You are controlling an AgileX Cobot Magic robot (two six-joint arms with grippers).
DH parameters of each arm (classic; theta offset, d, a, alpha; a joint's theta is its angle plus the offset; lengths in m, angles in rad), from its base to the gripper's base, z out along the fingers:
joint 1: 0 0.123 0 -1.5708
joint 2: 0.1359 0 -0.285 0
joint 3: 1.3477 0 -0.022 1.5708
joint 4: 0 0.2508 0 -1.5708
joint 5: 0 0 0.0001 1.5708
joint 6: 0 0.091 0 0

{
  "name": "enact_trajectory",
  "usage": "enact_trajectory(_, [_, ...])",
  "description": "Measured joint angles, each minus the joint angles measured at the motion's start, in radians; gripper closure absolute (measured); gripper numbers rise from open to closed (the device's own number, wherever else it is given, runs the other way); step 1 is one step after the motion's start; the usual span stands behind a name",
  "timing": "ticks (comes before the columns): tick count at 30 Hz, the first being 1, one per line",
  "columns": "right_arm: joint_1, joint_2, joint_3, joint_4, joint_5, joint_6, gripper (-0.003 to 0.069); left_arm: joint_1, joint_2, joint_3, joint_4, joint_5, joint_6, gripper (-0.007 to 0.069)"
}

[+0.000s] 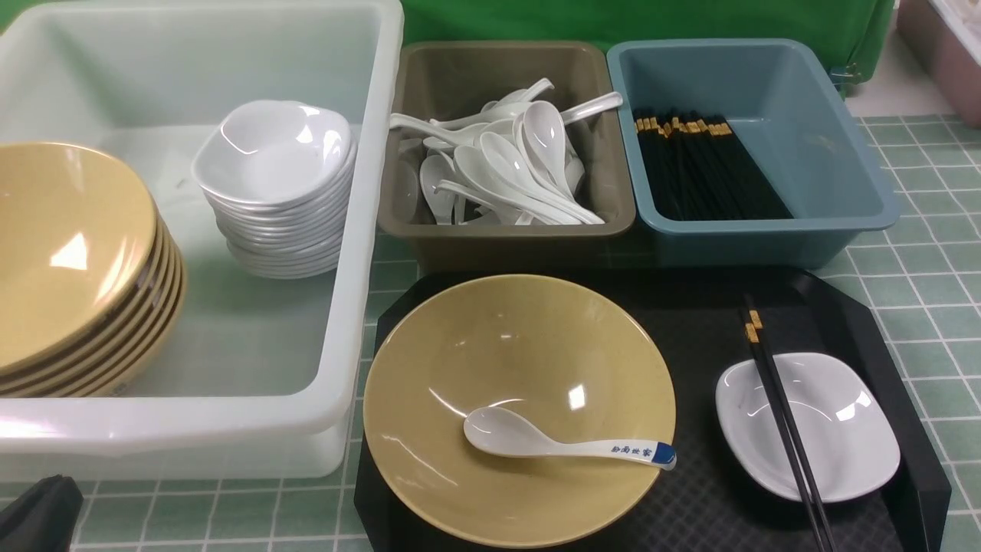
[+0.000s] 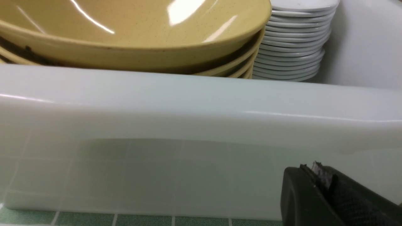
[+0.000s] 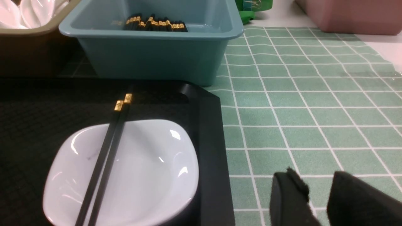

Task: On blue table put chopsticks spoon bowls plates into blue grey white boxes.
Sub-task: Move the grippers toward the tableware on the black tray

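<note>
right end effector (image 3: 318, 191) near plate (image 3: 141, 169)

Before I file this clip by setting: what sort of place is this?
Most likely a canteen-style tableware sorting station, possibly a mock-up. A white tub holds stacked bowls, a grey tub spoons, a blue tub chopsticks; a black tray on the tiled table carries more, unsorted.

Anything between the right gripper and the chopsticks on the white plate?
Only the raised rim of the black tray lies between the right gripper and the chopsticks across the plate; nothing else visible.
</note>
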Motion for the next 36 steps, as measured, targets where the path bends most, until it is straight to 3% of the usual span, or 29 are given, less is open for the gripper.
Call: enact_trajectory(36, [0.0,0.0,0.0,0.001,0.0,0.003,0.0421,0.0,0.0,0.0,0.028,-0.005,-0.011,0.0623])
